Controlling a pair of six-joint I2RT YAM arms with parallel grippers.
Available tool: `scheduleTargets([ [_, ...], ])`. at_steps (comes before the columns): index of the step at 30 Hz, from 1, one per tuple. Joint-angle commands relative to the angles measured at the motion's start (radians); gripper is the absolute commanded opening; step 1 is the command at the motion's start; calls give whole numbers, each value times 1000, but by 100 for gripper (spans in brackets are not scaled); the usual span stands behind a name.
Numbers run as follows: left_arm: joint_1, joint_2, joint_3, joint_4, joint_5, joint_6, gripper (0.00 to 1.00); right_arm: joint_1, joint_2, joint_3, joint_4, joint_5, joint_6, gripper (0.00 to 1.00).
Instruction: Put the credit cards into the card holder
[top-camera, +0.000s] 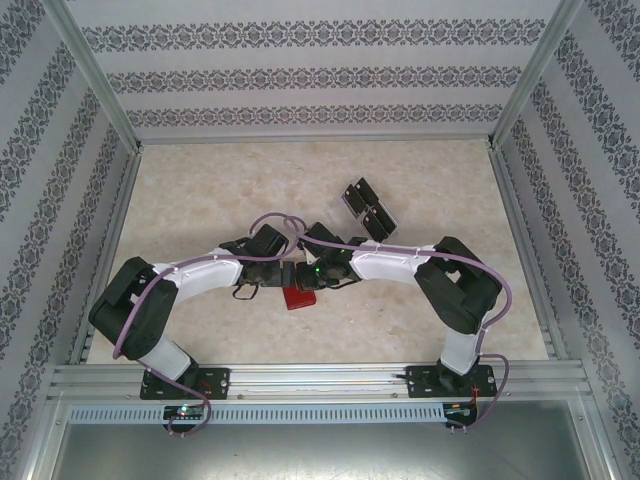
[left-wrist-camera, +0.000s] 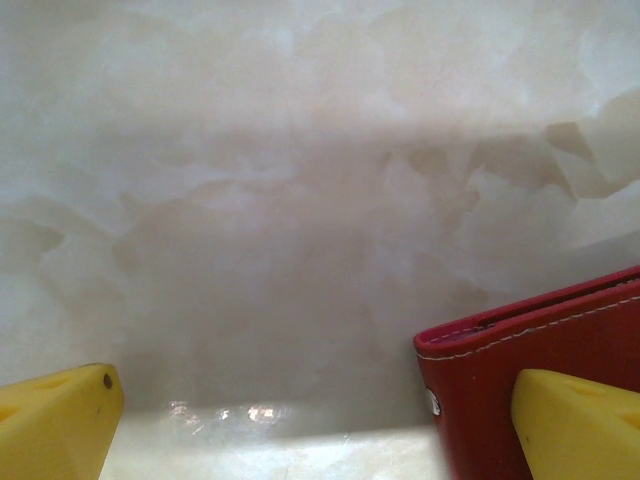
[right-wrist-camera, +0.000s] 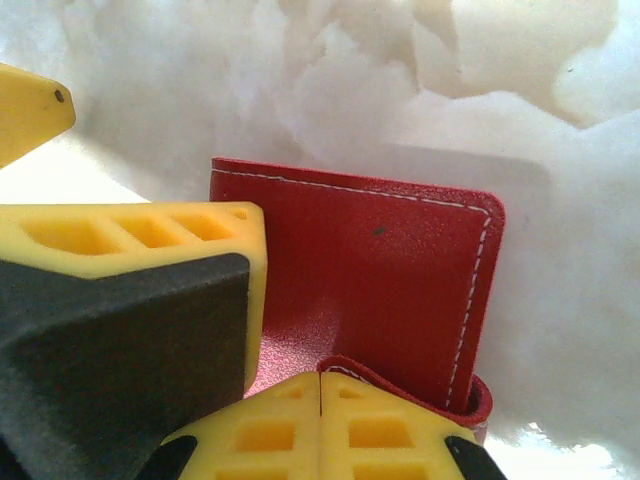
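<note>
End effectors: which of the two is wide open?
The left end effector: its yellow fingers stand far apart, while the right end effector's are pressed together.

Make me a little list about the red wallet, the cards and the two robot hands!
card holder: red, on the table, between both hands
left hand: open wide, one finger over the holder's edge
right hand: shut, right at the holder's curled flap
credit cards: dark group farther back, not in the holder

1 red card holder (top-camera: 298, 298) and about 4 overlapping black credit cards (top-camera: 368, 208), count uncertain.
</note>
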Motion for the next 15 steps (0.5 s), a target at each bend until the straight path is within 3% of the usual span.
scheduleTargets([
  [1, 3, 17, -13, 1, 11, -5, 100, 26, 84, -43, -70, 12, 18, 0],
  [9, 4, 16, -13, 0, 15, -3, 100, 24, 58, -58, -39, -6, 29, 0],
  [13, 4, 11, -7, -7, 9, -2, 100, 24, 14, -24, -37, -24, 27, 15],
  [15, 4, 9, -1, -11, 6, 0, 100, 24, -17, -1, -38, -37, 24, 28],
])
